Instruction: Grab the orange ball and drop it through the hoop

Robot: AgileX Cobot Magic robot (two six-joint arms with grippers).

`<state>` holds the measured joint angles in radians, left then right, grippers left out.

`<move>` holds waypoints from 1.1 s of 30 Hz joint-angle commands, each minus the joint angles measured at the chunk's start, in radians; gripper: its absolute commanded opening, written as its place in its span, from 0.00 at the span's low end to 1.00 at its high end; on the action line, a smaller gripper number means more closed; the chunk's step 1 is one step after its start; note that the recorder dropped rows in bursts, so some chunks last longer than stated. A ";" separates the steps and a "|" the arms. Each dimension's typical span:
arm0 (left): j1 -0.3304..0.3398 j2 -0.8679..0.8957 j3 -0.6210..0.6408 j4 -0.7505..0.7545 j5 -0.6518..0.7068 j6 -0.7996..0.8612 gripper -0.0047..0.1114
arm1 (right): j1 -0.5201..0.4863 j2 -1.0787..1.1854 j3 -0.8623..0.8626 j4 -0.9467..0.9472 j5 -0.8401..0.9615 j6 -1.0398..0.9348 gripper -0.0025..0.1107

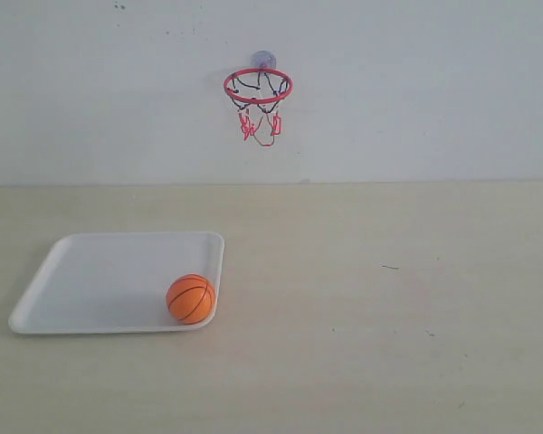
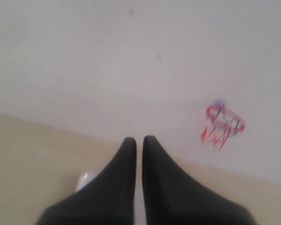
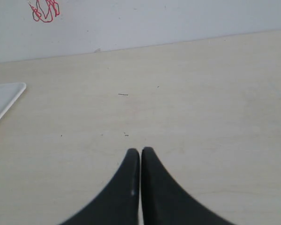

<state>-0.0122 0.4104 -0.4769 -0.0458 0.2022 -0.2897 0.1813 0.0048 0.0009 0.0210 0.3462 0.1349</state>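
Note:
The orange ball rests in the near right corner of a white tray on the table's left side. The hoop, with its red ring and black-and-red net, hangs on the back wall from a clear suction cup; it also shows blurred as the hoop in the left wrist view, and its net's lower strings show in the right wrist view. Neither arm appears in the exterior view. My left gripper is shut and holds nothing. My right gripper is shut and holds nothing, above bare table.
The light wooden table meets a white wall at the back. A corner of the white tray and a sliver of orange show at the right wrist view's edge. A pale rounded bit of the tray peeks beside the left fingers.

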 commanded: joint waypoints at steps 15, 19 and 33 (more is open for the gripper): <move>-0.035 1.110 -0.529 -0.691 0.474 1.043 0.08 | -0.001 -0.005 -0.001 -0.004 -0.012 -0.004 0.02; -0.035 1.218 -0.625 -0.704 0.563 1.069 0.17 | -0.001 -0.005 -0.001 -0.004 -0.012 -0.004 0.02; -0.196 1.468 -0.873 -0.565 0.628 1.061 0.66 | -0.001 -0.005 -0.001 -0.004 -0.012 -0.004 0.02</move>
<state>-0.1704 1.8545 -1.3263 -0.6748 0.8660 0.7960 0.1813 0.0048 0.0009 0.0210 0.3462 0.1349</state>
